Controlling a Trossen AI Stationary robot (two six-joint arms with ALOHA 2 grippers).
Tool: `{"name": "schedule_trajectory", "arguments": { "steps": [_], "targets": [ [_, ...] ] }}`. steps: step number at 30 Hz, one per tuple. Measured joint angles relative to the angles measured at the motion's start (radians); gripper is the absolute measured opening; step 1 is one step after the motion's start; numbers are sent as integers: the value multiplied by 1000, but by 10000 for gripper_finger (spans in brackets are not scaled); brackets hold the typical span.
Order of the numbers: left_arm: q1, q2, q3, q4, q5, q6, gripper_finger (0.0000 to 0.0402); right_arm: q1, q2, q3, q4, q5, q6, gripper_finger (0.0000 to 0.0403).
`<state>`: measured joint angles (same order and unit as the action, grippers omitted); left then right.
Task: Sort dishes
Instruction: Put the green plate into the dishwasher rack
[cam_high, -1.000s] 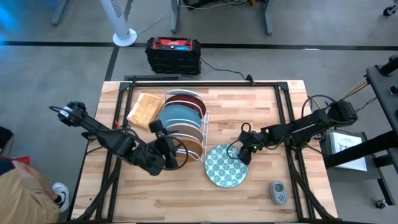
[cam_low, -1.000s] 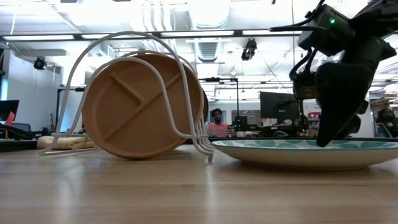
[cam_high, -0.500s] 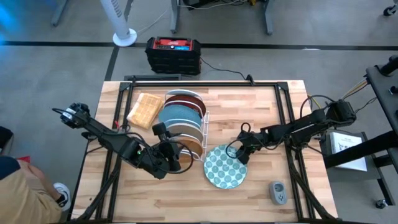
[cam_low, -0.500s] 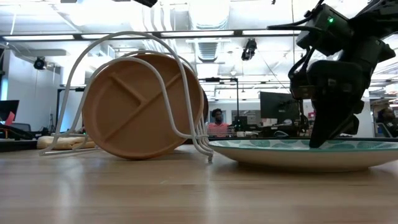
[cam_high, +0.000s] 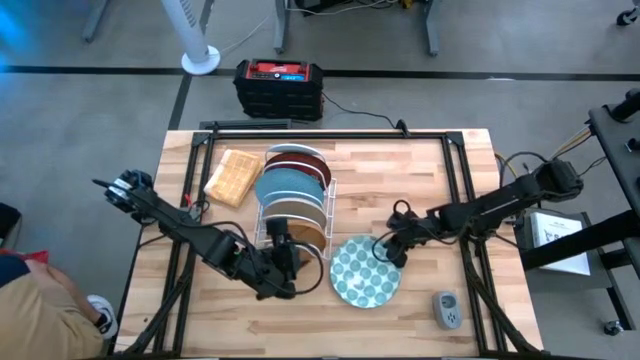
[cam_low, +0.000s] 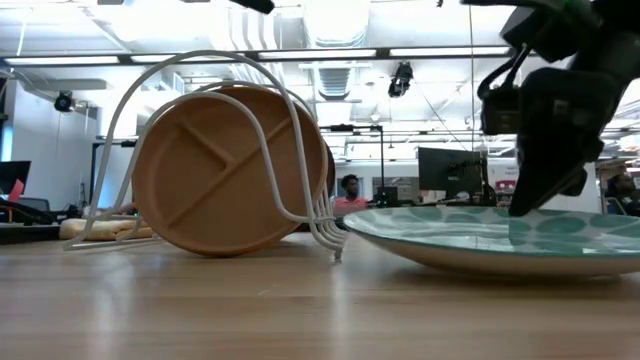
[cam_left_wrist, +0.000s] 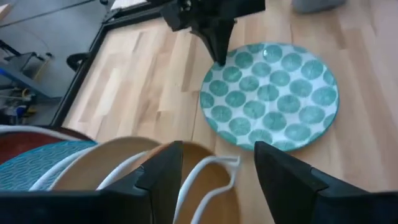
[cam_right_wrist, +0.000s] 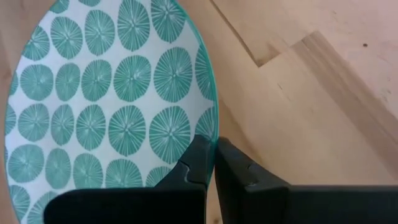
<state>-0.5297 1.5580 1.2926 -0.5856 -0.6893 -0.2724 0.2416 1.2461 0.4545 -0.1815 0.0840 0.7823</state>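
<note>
The white plate with teal dots (cam_high: 365, 272) lies on the table right of the white wire rack (cam_high: 322, 215). My right gripper (cam_high: 388, 252) is shut on its far right rim. In the rack stand a red plate (cam_high: 300, 157), a blue one (cam_high: 285, 182), an off-white one (cam_high: 292, 207) and the brown wooden divided plate (cam_low: 225, 170), all on edge between the wires. My left gripper (cam_high: 292, 256) is open at the rack's near end, with a wire loop (cam_left_wrist: 211, 171) and the brown plate's rim (cam_left_wrist: 118, 165) between its fingers (cam_left_wrist: 165, 174); I cannot tell whether it touches them. My right gripper pinches the dotted plate's rim (cam_right_wrist: 210, 124) between its two fingers (cam_right_wrist: 198, 163), one on the patterned inside and one outside the edge. The fingers come slanting down from the table's right. The held side of the plate is raised and its underside (cam_low: 480, 262) rests on the table.
A tan waffle-textured block (cam_high: 232, 177) lies left of the rack at the back. A small grey device (cam_high: 446, 309) sits near the front right corner. Bare wood lies right of the dotted plate and along the near edge.
My right gripper has drawn the dotted plate a little toward the near edge and raised the side it holds, so the plate now tilts. My left gripper has moved toward the table's near edge and right, along the rack to its near end.
</note>
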Motion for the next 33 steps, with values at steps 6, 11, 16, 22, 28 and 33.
{"name": "schedule_trajectory", "arguments": {
  "steps": [6, 11, 16, 22, 28, 33],
  "targets": [
    [0, 37, 0, 103, 1, -2, 177, 69, -14, 1, -5, 58, 20, 0],
    [7, 77, 1, 202, 152, -50, 173, 135, -14, 4, -3, 156, 17, 0],
    [52, 86, 1, 278, 317, -178, 173, 203, -14, 26, -4, 261, -14, 0],
    [101, 104, 1, 252, 314, -329, 179, 270, -14, 58, -4, 376, -63, 0],
    [100, 147, 5, 261, 287, -411, 200, 330, -14, 93, -24, 512, -152, 1],
    [103, 165, 8, 280, 272, -427, 213, 358, -14, 106, -30, 601, -215, 1]
  ]
}}
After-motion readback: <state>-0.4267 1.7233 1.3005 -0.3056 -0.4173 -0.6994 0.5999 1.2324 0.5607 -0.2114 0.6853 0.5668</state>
